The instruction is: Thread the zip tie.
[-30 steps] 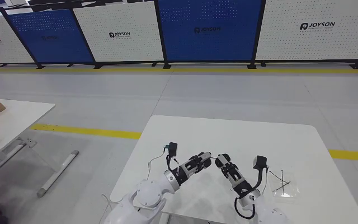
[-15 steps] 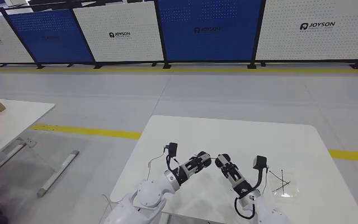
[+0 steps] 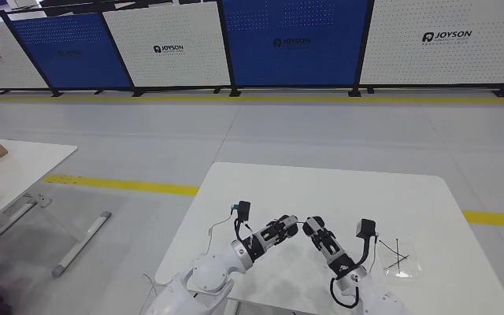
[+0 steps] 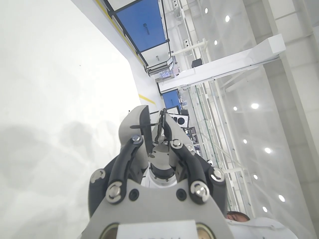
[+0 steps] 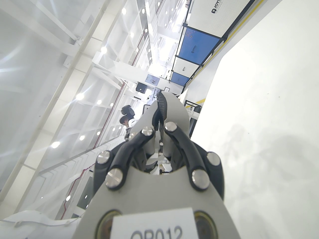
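Two tools meet above the near part of a white tabletop (image 3: 331,189), their tips almost touching. On the left tool (image 4: 154,111) the fingers stand slightly apart, released. A thin black zip tie (image 4: 149,125) crosses the gap between them, one end poking out past a finger. On the right tool (image 5: 160,99) the fingers are clenched together; whether they pinch the tie cannot be told. Well apart from both, near the tabletop's right edge, lies a clear plastic bag (image 3: 399,258) holding more black ties.
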